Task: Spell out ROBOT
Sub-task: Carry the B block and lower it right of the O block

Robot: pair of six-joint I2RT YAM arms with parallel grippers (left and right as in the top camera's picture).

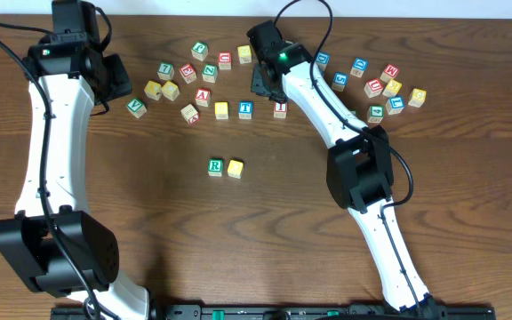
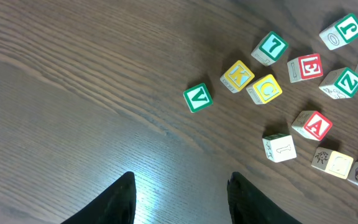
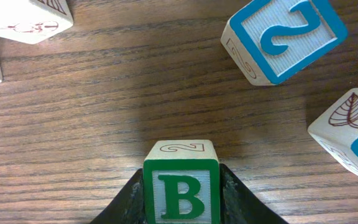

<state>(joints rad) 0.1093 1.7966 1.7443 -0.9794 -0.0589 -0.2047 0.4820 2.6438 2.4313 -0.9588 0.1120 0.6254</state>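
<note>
on the dark wood tabletop point(image 1: 238, 249) the right hand point(image 3: 182, 202) is clamped on the green b cube point(image 3: 181, 180), likely to carry it beside the r cube point(image 1: 215, 166) and yellow cube point(image 1: 236, 167) already paired mid-table; the left hand point(image 2: 180, 199) hangs open, empty
</note>
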